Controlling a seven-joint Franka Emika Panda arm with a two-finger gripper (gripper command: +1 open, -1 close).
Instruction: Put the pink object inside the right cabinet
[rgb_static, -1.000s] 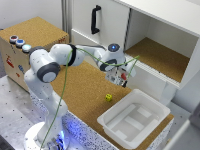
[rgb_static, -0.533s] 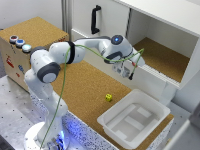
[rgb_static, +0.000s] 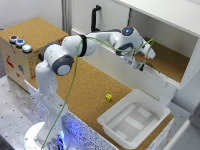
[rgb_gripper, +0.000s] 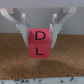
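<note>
We have the gripper (rgb_static: 139, 62) clamped on the pink object (rgb_gripper: 40, 42), a lettered cube, at the front edge of the right cabinet (rgb_static: 167, 60). Risk: releasing here lets it tumble out toward the white tub (rgb_static: 134, 120).

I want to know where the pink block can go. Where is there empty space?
The right cabinet has bare cork floor past the gripper, which holds the pink object in its jaws. More bare cork lies between the yellow cube and the cabinet front. The white tub crowds the near corner.
</note>
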